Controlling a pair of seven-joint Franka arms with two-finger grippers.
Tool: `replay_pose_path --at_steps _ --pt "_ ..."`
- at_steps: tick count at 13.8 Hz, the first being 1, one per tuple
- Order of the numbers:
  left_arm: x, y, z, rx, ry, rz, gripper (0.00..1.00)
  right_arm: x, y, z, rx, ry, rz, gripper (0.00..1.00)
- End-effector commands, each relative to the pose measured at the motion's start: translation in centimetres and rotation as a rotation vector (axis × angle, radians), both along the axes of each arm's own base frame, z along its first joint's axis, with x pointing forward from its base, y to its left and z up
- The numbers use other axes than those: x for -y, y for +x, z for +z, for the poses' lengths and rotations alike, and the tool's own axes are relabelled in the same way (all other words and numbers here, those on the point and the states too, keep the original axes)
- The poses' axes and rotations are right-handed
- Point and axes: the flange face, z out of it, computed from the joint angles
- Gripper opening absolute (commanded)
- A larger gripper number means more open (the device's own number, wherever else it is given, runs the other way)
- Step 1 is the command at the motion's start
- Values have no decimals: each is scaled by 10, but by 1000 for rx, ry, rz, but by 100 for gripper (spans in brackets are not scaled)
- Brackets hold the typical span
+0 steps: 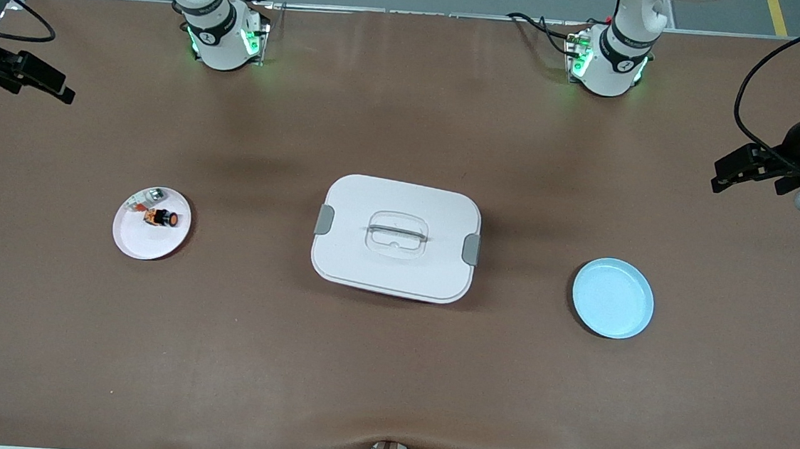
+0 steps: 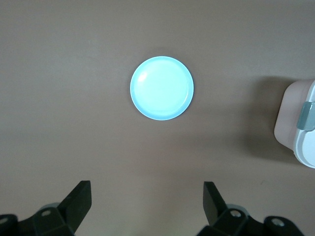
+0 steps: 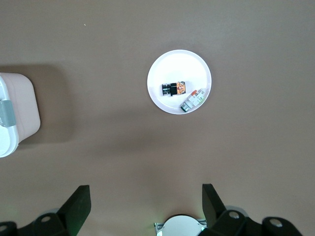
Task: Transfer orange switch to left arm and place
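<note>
— On the white plate (image 1: 150, 240), toward the right arm's end of the worktop (image 1: 389, 366), what is that tiny thing?

— That is the orange switch (image 1: 160, 218). A small silver-and-red item (image 1: 147, 197) lies just beside it on the same plate.

— And the big box (image 1: 396, 238)?

— It sits in the middle, between the white plate and the blue plate (image 1: 612, 298).

— Where are the arms?

— Both wait high up. The right end effector (image 3: 146, 204) hangs over bare worktop near the white plate, fingers wide apart, holding nothing. The left end effector (image 2: 147, 201) hangs near the blue plate, wide apart and empty too.
</note>
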Motion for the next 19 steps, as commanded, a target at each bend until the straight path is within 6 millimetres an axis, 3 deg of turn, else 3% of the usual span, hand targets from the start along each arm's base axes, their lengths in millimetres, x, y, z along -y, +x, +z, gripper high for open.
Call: replay_pose_path --at_steps 1,8,12,19 --pt "-1 1 4 -7 -11 -20 100 -3 -4 7 11 13 -3 100" --pt "1 1 4 -7 -11 -16 100 -4 -6 19 22 -15 20 100" --pt "2 1 5 -7 -9 -16 100 -44 -2 22 46 -145 131 100" --pt "2 1 5 -5 -10 -17 100 -35 2 20 81 -117 154 100"
